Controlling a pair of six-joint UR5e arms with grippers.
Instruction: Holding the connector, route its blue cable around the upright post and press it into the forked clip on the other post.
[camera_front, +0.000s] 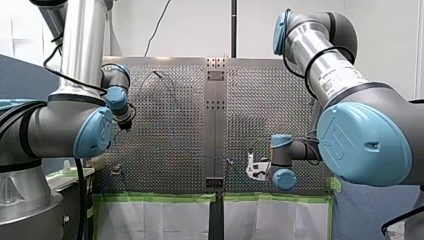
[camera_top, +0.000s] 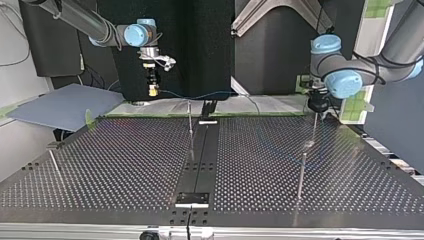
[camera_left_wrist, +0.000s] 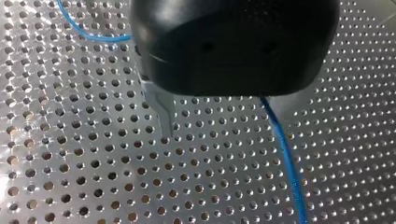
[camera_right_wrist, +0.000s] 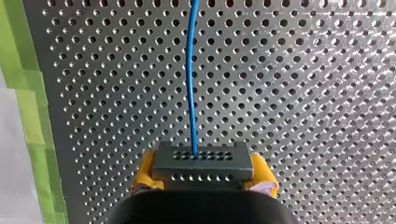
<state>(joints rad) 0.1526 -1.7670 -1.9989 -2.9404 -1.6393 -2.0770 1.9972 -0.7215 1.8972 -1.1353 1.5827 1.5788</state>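
Right wrist view: right end effector (camera_right_wrist: 203, 172) clamps connector (camera_right_wrist: 201, 160).

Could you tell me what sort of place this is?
Probably a robotics lab bench: a perforated table edged with green tape, with my right gripper holding a connector on a blue cable.

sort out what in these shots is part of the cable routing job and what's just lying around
Job:
connector, held in my right gripper
blue cable
middle post
other post, nearer my left arm (clip too small to confirm)

Lying about:
grey-blue sheet at the top view's left
green tape along the table edge
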